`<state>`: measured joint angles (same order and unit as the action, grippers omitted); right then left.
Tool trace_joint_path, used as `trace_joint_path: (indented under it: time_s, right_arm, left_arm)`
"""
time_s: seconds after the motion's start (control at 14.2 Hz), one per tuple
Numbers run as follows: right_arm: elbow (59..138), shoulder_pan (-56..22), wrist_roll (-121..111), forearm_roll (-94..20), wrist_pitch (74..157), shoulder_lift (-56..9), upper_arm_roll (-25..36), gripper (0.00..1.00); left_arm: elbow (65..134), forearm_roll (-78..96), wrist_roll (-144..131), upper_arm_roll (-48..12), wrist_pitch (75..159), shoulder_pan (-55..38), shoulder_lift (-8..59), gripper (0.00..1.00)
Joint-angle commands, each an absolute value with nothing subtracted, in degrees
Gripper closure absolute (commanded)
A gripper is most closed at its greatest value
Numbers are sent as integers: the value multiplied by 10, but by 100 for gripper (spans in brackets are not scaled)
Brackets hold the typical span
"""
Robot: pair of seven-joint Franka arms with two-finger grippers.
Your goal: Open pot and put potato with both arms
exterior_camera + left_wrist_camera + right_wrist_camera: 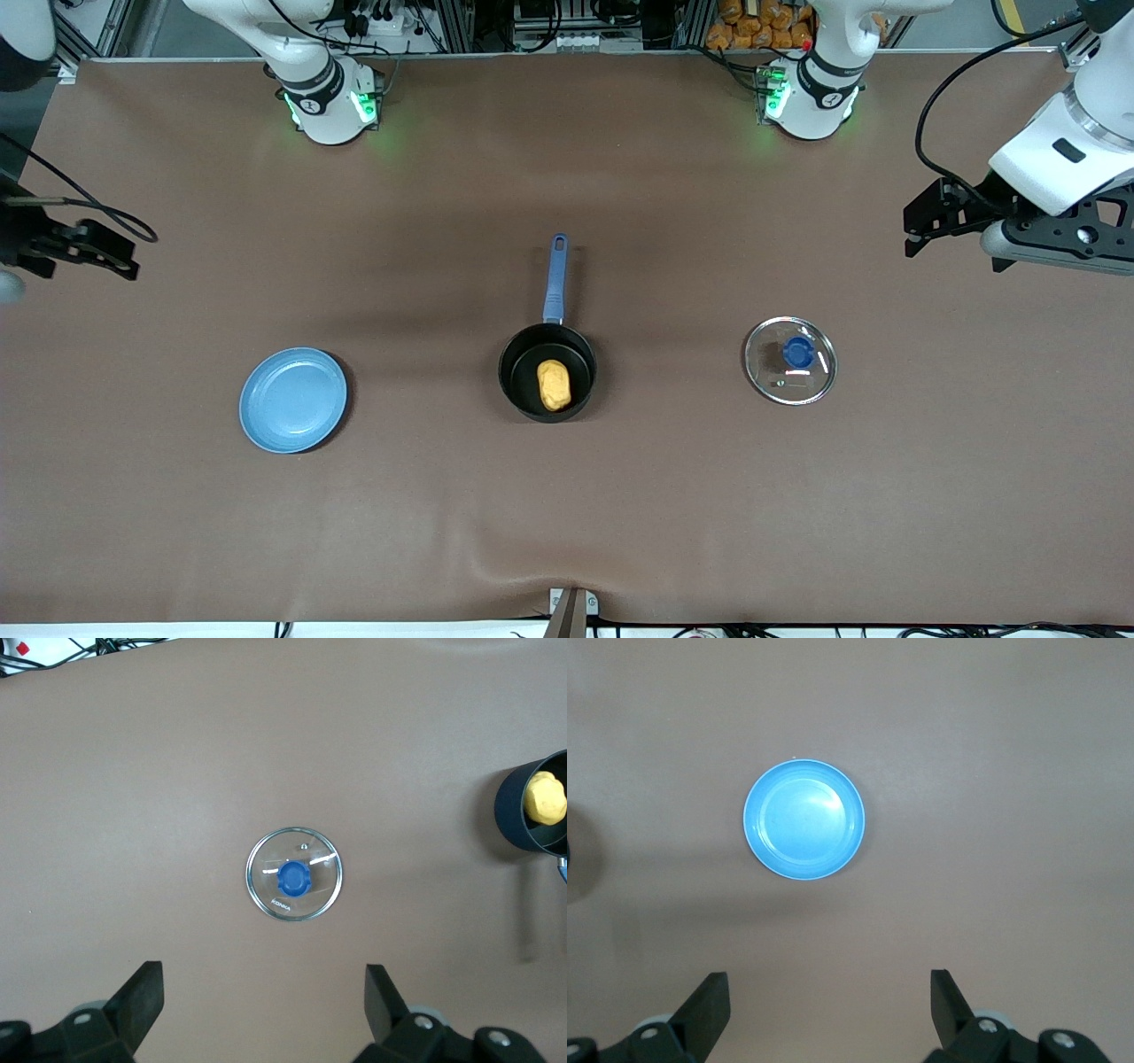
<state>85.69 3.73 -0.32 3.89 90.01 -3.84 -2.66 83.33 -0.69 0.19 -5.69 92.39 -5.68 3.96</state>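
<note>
The black pot with its blue handle stands uncovered mid-table. The yellow-orange potato lies inside it. The glass lid with a blue knob lies flat on the table toward the left arm's end. My left gripper is open and empty, up in the air near that end of the table. The left wrist view shows its jaws wide apart, with the lid, the pot and the potato. My right gripper is open and empty at the right arm's end.
A flat light-blue plate lies empty toward the right arm's end; it also shows in the right wrist view, past the open right gripper. The brown table cover has a small wrinkle at the front edge.
</note>
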Motion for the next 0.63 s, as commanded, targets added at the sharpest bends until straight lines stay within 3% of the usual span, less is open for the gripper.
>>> trace_joint_path:
  time_s: [0.0, 0.56]
  right_arm:
    - [911, 52, -19, 31, 917, 15, -30, 0]
    - [949, 68, -60, 0, 921, 55, -28, 0]
  left_arm:
    - [834, -22, -7, -68, 918, -47, 37, 0]
    - [833, -22, -7, -68, 918, -47, 36, 0]
